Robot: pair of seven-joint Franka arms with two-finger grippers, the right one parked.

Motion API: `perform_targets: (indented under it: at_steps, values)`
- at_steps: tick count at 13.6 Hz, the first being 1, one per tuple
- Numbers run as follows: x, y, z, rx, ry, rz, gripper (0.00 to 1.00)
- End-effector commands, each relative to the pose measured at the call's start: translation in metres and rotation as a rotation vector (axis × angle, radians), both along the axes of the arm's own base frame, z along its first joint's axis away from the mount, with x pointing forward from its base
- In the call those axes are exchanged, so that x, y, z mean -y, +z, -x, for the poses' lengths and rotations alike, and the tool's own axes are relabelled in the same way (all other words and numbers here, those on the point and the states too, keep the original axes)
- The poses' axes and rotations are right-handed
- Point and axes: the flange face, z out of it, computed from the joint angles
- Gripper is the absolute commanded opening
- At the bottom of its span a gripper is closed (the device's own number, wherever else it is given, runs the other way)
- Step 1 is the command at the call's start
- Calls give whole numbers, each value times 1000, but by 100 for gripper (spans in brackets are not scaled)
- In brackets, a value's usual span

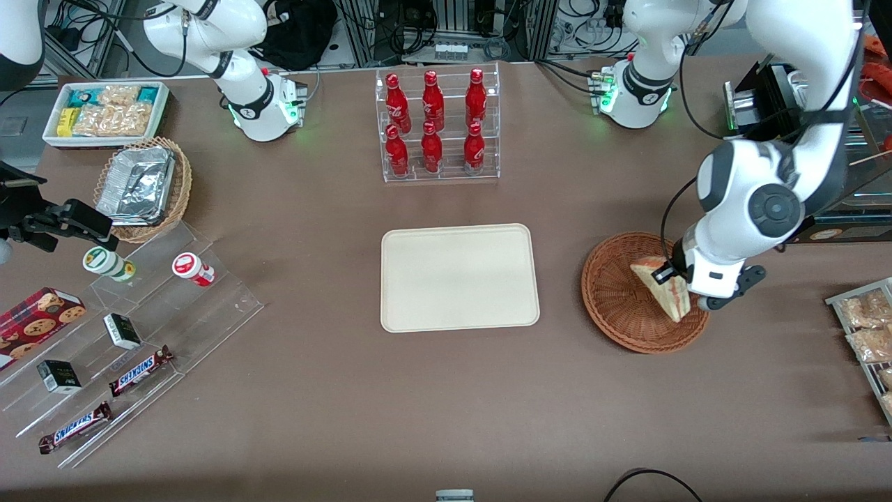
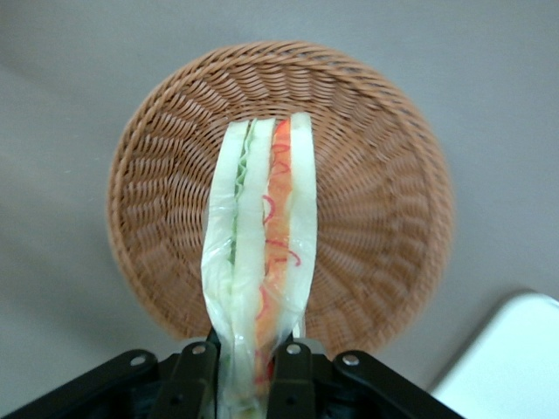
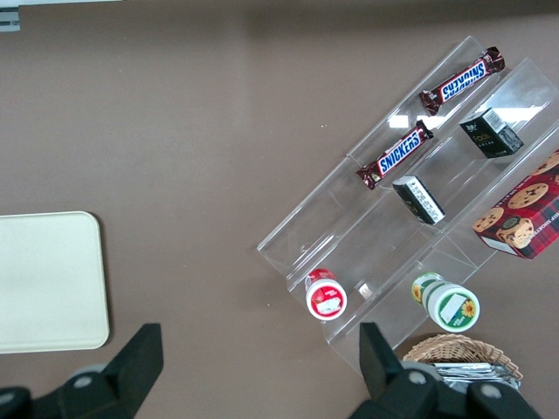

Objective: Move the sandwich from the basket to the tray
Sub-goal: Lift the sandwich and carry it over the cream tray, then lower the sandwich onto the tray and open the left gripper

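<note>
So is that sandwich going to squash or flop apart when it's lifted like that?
Probably a little soft: the tool is shut on the sandwich at one end, over the basket, and the bread looks pinched there. It seems light and holds its wedge shape. The clear wrap likely keeps the layers together, though it may be slippery.

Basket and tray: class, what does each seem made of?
The basket under the sandwich held in the left pincer looks like reddish-brown woven wicker, its strands visible. The tray looks like smooth matte cream plastic, perhaps moulded fibre.
</note>
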Motion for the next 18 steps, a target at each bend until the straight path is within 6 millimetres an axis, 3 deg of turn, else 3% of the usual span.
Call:
perform_targets:
  at_steps: [1, 5, 8, 11, 14, 18]
  values:
    - [59, 47, -4, -19, -86, -5, 11]
    - [184, 44, 27, -24, -295, 8, 11]
    - [266, 13, 53, -52, -393, 14, 11]
    - [330, -21, 74, -65, -437, 28, 12]
    - [376, -60, 92, -17, -463, 47, 12]
    - [403, -107, 98, 38, -424, 46, 12]
